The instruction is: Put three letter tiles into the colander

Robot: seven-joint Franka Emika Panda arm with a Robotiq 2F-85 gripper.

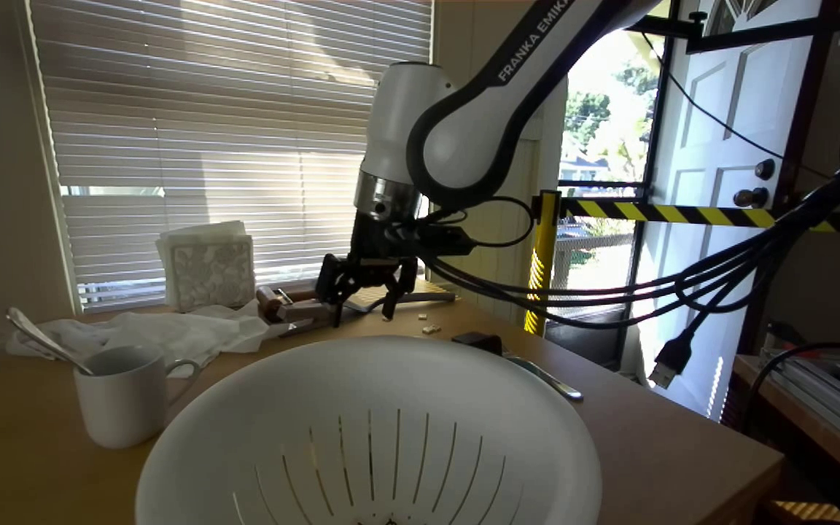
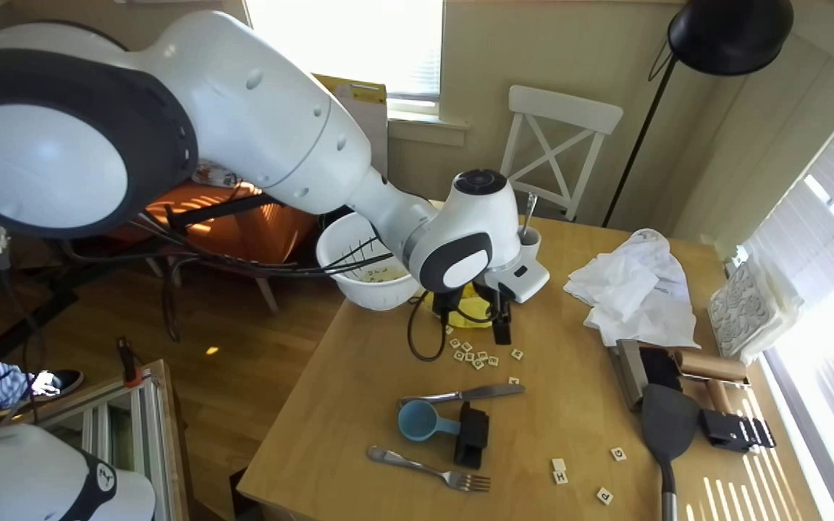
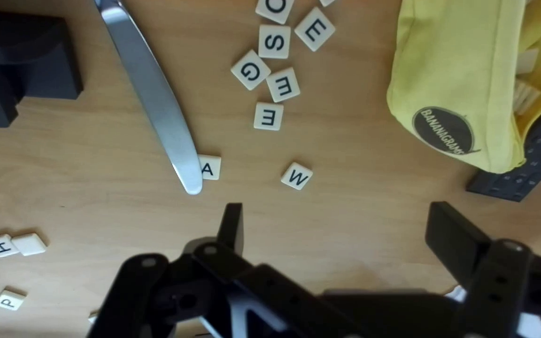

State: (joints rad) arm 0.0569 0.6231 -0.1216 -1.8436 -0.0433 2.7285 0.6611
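My black fingers (image 3: pixel 456 241) stand wide apart, empty, low in the wrist view; square white letter tiles (image 3: pixel 274 41) cluster upper centre. I see the round white plastic colander (image 1: pixel 391 375) bottom centre in an exterior view.

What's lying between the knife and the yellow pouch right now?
In the wrist view, loose letter tiles, among them S, G and E, lie between the knife and the yellow pouch.
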